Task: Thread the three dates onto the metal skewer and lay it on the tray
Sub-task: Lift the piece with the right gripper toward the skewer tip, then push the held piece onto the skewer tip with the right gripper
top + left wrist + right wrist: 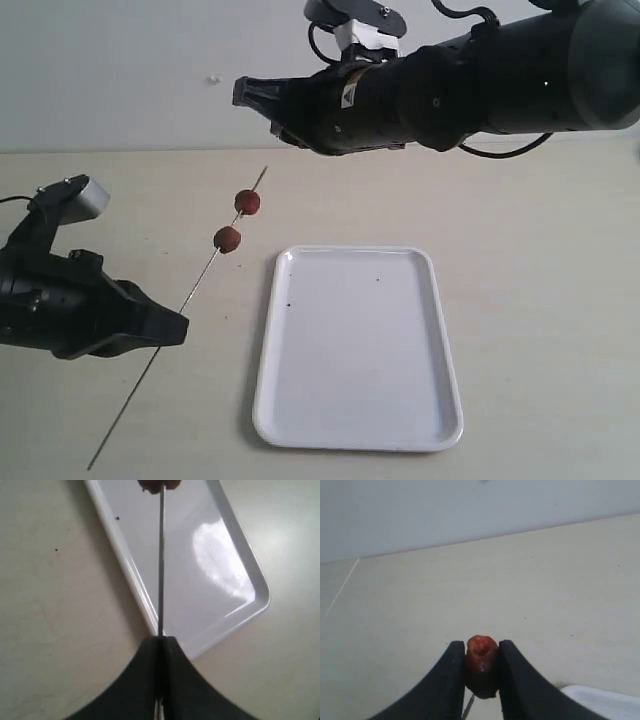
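A beige tabletop (540,300) meets a plain pale wall (120,60), seemingly under even light.

The white tray (360,350) lies flat on the beige table (550,300).

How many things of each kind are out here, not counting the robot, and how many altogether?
Dates: 3 (upper date and lower date threaded on the metal skewer, third date pinched in the right gripper)
Metal skewer: 1
White tray: 1
Total: 5
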Motion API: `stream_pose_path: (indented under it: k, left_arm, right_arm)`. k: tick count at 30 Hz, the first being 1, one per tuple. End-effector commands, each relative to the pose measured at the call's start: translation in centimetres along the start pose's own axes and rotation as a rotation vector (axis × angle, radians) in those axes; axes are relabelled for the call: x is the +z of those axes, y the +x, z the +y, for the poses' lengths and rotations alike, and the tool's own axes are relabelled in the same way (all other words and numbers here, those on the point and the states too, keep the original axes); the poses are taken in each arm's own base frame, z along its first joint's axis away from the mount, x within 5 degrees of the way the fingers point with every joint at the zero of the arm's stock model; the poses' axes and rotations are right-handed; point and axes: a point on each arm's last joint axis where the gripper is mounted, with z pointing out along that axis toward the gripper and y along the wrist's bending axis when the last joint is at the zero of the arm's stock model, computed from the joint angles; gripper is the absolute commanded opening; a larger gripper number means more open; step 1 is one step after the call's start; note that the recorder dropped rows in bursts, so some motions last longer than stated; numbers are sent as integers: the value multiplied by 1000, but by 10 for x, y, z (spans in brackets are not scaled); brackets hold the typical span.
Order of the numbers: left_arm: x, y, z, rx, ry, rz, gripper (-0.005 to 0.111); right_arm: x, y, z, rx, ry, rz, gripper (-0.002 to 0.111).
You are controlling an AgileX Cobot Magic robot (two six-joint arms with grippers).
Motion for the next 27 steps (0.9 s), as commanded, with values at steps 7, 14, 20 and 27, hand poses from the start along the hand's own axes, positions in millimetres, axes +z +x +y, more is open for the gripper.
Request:
stream_pose_path:
  k: [7, 14, 20, 27]
  left_arm:
    - [-2, -5, -13, -10, 153, -64, 0]
    - [-2, -9, -12, -30, 138, -111, 0]
    - [-2, -10, -11, -28, 127, -120, 0]
    - [-2, -10, -11, -27, 127, -119, 0]
  right_arm:
    - [-3, -8, 3, 101, -32, -52, 23]
    - [-3, -8, 3, 101, -32, -52, 23]
    - [-4, -10, 3, 99, -43, -66, 23]
    - [-4, -12, 5, 108, -59, -88, 23]
